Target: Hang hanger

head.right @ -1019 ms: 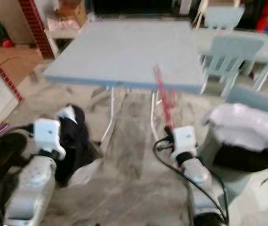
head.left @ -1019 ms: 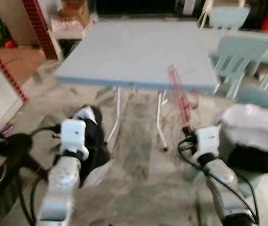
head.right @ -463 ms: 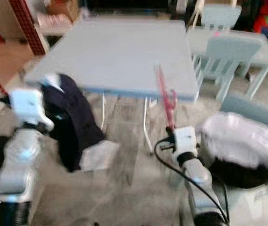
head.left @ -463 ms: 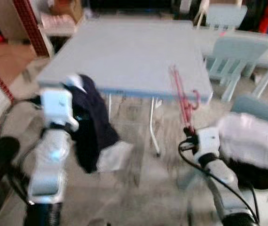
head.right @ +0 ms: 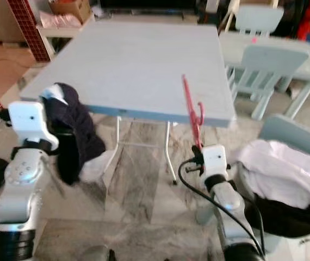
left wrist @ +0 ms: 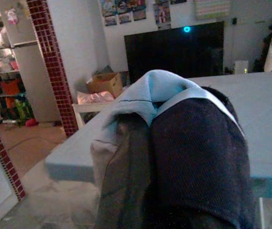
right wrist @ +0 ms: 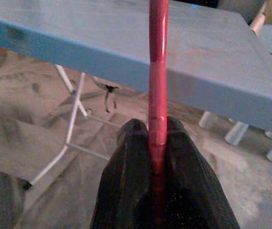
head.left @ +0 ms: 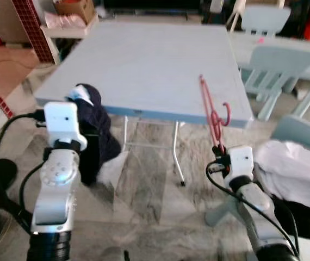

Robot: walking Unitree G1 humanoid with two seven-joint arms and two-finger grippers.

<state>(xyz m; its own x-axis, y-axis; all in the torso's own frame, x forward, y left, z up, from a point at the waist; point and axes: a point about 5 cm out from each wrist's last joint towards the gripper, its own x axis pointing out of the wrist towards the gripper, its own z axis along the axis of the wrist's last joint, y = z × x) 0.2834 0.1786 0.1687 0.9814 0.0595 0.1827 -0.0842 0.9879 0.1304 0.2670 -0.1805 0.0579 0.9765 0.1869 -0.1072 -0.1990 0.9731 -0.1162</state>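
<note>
Standing before the blue worktop (head.left: 155, 60), the right gripper (right wrist: 158, 138) clamps the red hanger (head.left: 212, 117) upright, hook free for hanging, while the left gripper's (head.left: 81, 130) fingers, hidden under cloth, carry a dark garment (left wrist: 193, 157) clear of the floor.

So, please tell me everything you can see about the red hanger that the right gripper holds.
The red hanger is thin, smooth and glossy, probably plastic. The right gripper is shut on its straight bar, both black fingers pressing it. It stands almost upright before the near edge of the light blue table, its curved hook beside the bar about halfway up. It carries no garment.
</note>
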